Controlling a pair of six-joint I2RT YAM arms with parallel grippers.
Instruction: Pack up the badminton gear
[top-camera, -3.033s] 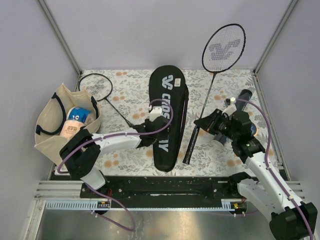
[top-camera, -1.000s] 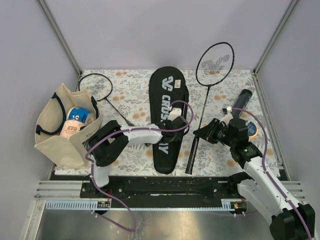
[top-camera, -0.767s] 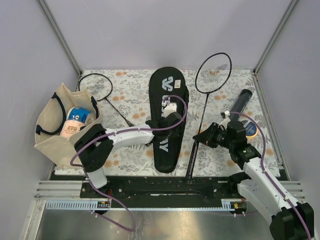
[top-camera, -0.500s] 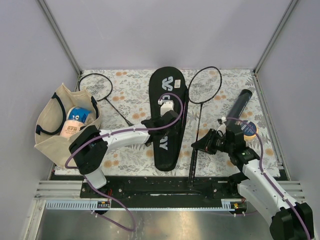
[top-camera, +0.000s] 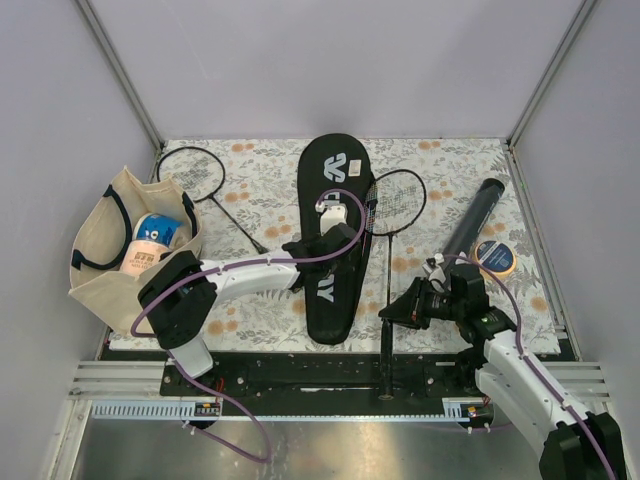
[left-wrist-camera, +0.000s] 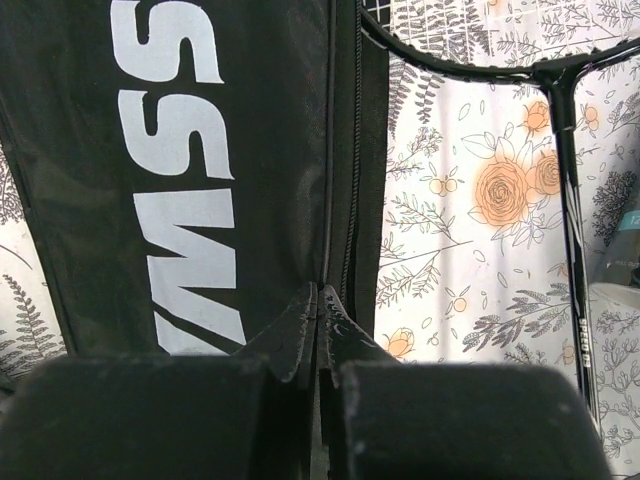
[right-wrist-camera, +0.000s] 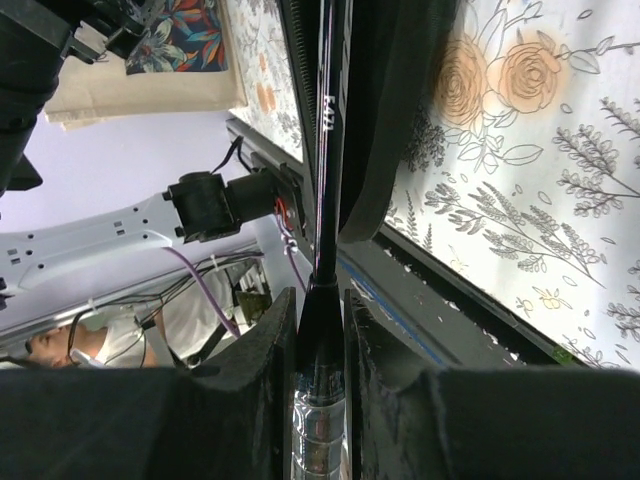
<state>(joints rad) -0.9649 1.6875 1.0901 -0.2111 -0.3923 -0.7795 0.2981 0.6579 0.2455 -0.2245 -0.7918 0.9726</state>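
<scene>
The black cover (top-camera: 335, 255) lettered "CROSSWAY" lies lengthwise in the middle of the flowered table. My left gripper (top-camera: 333, 222) sits on its right half, shut, with its tips (left-wrist-camera: 320, 300) on the zip line of the cover (left-wrist-camera: 180, 150); nothing shows between the pads. My right gripper (top-camera: 396, 312) is shut on the handle of a black racquet (top-camera: 394, 200). That racquet's head lies against the cover's right edge and its handle end juts past the table's near edge. In the right wrist view the fingers (right-wrist-camera: 270, 350) clamp the handle below the shaft (right-wrist-camera: 330, 120). A second racquet (top-camera: 192, 172) lies at the back left. The black tube (top-camera: 473, 215) lies at the right.
A beige tote bag (top-camera: 105, 262) with things inside stands at the left edge. A tape roll (top-camera: 494, 256) with a blue centre lies near the tube's near end. The black base rail (top-camera: 320, 375) runs along the near edge, and walls close in the back and sides.
My right gripper has drawn the racquet down and toward the near edge, so its head came from the back wall to beside the cover. My left gripper slid a little to the right across the cover.
</scene>
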